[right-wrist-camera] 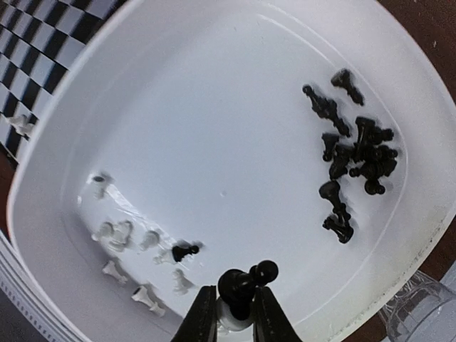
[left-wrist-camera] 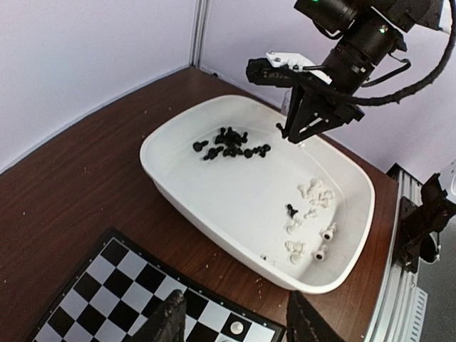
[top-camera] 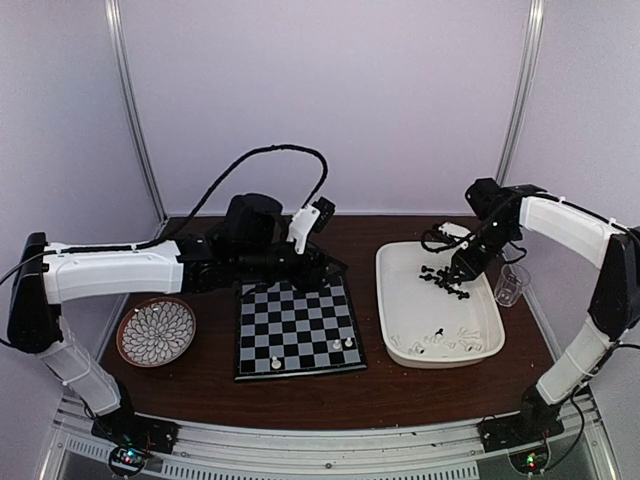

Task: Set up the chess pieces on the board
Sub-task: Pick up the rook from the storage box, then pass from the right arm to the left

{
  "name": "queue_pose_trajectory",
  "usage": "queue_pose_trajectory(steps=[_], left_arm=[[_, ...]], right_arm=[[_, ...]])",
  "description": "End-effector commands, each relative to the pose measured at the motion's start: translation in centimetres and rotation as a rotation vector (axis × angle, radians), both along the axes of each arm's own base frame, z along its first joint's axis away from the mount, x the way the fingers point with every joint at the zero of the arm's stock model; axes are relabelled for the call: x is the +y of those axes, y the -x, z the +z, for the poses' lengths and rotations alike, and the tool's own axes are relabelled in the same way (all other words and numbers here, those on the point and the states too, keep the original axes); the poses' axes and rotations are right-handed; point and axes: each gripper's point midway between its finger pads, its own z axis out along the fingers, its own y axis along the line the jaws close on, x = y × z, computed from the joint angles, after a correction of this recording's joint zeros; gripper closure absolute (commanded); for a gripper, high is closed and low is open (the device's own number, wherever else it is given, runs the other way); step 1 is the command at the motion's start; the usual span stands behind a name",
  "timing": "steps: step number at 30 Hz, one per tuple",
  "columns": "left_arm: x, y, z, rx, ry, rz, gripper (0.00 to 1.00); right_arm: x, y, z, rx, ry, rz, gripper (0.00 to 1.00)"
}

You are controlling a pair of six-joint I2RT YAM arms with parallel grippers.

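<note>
The board [top-camera: 297,325] lies mid-table with three white chess pieces [top-camera: 336,346] on its near rows. A white tray [top-camera: 400,300] to its right holds a cluster of black chess pieces [right-wrist-camera: 356,153], scattered white ones [right-wrist-camera: 121,235] and a lone black pawn [right-wrist-camera: 184,251]. Above the tray's far part my right gripper [right-wrist-camera: 234,303] is shut on a white piece with a black pawn [right-wrist-camera: 246,285] clinging to it, both lifted off the tray floor. That gripper [top-camera: 462,268] hangs over the black cluster. My left gripper [left-wrist-camera: 239,319] is open and holds nothing, over the board's right edge near one white piece [left-wrist-camera: 235,328].
A round patterned plate [top-camera: 156,332] sits left of the board. A clear plastic cup [top-camera: 511,285] stands just right of the tray. The left arm lies across the table behind the board. Purple walls enclose the back and sides.
</note>
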Motion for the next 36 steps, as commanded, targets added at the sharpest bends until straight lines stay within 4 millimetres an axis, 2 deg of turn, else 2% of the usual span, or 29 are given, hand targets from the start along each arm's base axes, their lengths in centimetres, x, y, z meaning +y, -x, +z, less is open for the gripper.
queue_pose_trajectory(steps=[1,5,7,9,12,16,19,24,30,36], left_arm=[[-1.8,-0.7,5.5,-0.092,0.186,0.053,0.52],[-2.8,-2.0,6.7,-0.122,0.330,0.133,0.54],[-4.4,-2.3,7.1,-0.133,0.375,0.120,0.54],[-6.5,-2.7,7.0,-0.132,0.397,0.099,0.55],[-9.3,-3.1,6.4,-0.108,0.404,0.070,0.56],[-12.0,-2.9,6.0,-0.099,0.420,0.035,0.57],[-13.6,-2.4,6.1,-0.091,0.438,-0.012,0.65],[-14.6,-2.1,6.4,-0.141,0.482,-0.003,0.69],[-15.5,-1.5,7.5,-0.232,0.516,0.013,0.68],[-16.1,-1.7,7.1,-0.238,0.494,0.017,0.69]], right_arm=[[5.1,0.5,6.7,-0.078,-0.394,0.027,0.83],[7.5,0.6,11.7,-0.193,-0.607,0.060,0.83],[8.2,0.9,13.6,-0.214,-0.687,0.062,0.83],[8.8,1.2,14.8,-0.213,-0.745,0.063,0.84],[9.0,1.6,15.2,-0.201,-0.780,0.057,0.84],[9.4,2.9,16.1,-0.189,-0.856,0.059,0.84],[9.6,3.1,17.0,-0.210,-0.921,0.028,0.84],[9.8,2.7,17.7,-0.170,-1.006,-0.028,0.85],[10.0,2.0,17.9,-0.123,-1.058,-0.071,0.85],[10.1,1.9,18.2,-0.110,-1.087,-0.080,0.85]])
